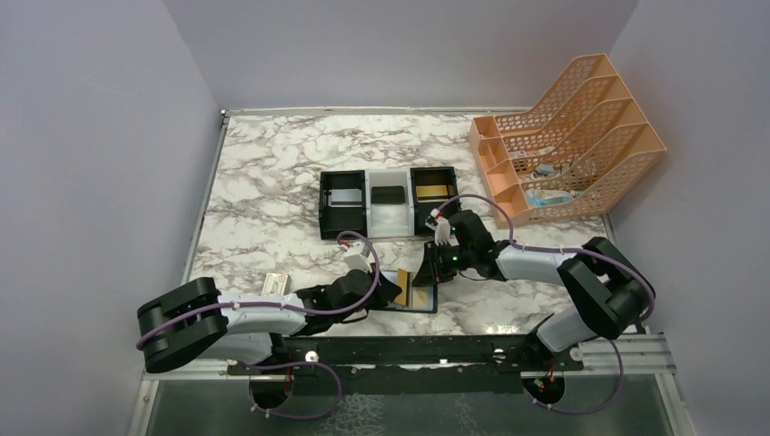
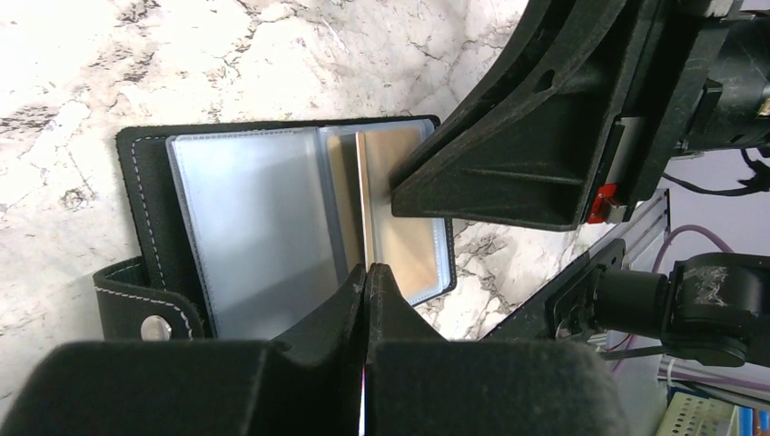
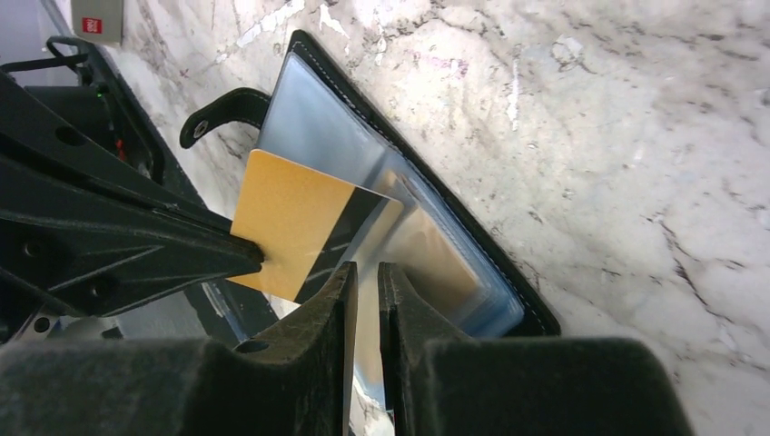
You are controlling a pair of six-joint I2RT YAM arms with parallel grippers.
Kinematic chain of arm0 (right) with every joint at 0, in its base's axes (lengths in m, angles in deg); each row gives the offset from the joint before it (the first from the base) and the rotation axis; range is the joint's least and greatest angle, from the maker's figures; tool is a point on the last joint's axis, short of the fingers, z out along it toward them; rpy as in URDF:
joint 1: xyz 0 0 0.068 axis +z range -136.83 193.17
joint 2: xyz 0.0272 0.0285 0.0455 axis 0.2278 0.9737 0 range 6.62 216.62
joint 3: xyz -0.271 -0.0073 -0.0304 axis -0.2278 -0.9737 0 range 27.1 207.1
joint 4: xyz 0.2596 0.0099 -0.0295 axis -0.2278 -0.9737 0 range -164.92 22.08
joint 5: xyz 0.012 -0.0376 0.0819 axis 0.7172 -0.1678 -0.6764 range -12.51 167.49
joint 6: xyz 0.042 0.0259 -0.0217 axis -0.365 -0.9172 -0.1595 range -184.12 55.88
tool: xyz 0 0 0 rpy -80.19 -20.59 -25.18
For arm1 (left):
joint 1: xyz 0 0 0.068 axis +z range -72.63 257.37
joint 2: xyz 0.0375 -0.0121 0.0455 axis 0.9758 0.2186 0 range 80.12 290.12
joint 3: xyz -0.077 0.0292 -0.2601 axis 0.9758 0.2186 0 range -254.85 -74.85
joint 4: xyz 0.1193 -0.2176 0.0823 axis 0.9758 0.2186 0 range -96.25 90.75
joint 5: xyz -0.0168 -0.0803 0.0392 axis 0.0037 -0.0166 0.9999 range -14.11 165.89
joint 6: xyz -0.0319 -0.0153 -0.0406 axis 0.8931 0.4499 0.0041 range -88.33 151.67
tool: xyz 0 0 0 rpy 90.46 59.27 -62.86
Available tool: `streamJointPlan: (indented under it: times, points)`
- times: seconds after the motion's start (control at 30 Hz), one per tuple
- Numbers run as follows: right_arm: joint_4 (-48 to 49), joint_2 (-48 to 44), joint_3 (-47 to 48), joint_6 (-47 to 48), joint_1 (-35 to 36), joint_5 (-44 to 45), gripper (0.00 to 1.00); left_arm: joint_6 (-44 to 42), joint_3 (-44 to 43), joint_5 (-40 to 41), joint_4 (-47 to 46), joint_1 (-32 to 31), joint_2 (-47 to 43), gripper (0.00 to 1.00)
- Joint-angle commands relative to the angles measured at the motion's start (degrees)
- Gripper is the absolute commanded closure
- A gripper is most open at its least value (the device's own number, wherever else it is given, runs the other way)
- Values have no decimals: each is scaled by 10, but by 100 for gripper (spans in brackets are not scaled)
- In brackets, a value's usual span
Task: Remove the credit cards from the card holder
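Note:
The black card holder (image 1: 423, 297) lies open on the marble near the table's front edge, with its bluish-grey pocket panels (image 2: 254, 227) facing up and its tab (image 2: 136, 300) to the left. My left gripper (image 2: 366, 271) is shut on the gold-tan card (image 3: 291, 222), which has a dark stripe, and holds it on edge, partly out of the right-hand pocket. My right gripper (image 3: 365, 268) is slightly open over the holder (image 3: 508, 291). In the top view the two grippers meet over the holder, the left (image 1: 397, 289) beside the right (image 1: 425, 272). I see no silver-grey card in the holder.
A black-white-black tray (image 1: 388, 227) stands behind the holder; it holds a silver-grey flat piece on the left and a gold one on the right. A white box with a red mark (image 1: 275, 283) lies to the left. An orange file rack (image 1: 567, 136) stands at the back right.

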Motion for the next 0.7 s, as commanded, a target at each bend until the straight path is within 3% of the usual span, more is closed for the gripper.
streamJointPlan:
  times: [0.0, 0.07, 0.17, 0.33, 0.5, 0.67]
  points:
    - [-37, -34, 1, 28, -1, 68, 83, -9, 3, 15, 36, 0, -27, 100]
    - [-40, -60, 2, 29, -1, 84, 81, -11, -1, 23, 63, 0, -45, 100]
    - [-34, -106, -2, 23, -1, 105, 58, -16, -20, 32, 138, 0, -87, 100]
    - [-18, -157, -3, 11, -2, 127, 36, -40, -29, 38, 213, 1, -181, 100]
    - [40, -202, -34, -21, -2, 151, 32, -49, -8, 46, 210, 2, -254, 100]
    - [93, -242, -66, -49, -2, 177, 31, -75, -14, 42, 219, 8, -267, 100]
